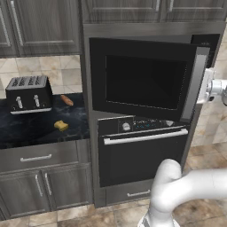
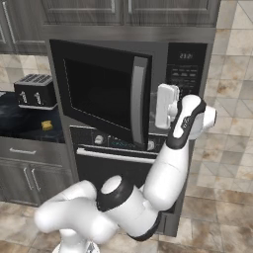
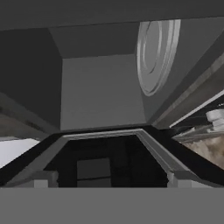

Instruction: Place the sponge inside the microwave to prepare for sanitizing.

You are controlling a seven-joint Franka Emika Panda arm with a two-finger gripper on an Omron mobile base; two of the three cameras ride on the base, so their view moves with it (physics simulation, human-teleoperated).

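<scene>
The microwave (image 1: pixel 144 82) is built into the tall cabinet, and its dark glass door stands partly swung open toward the left. My gripper (image 2: pixel 160 106) hovers at the door's free edge, beside the grey vertical handle (image 2: pixel 140 99). In the hand view its fingertips (image 3: pixel 41 179) stand wide apart, open and holding nothing. That view looks past the door's inner face into the grey cavity, where the round turntable (image 3: pixel 153 57) shows. The small yellow sponge (image 1: pixel 61 126) lies on the dark counter far to the left, also seen as the sponge (image 2: pixel 47 125) in the right base view.
A black toaster (image 1: pixel 29 93) stands at the back of the counter, with a reddish-brown sausage (image 1: pixel 67 100) beside it. Directly under the microwave is the oven (image 1: pixel 142 155) with knobs and a horizontal bar handle. The keypad panel (image 2: pixel 185 69) is right of the door.
</scene>
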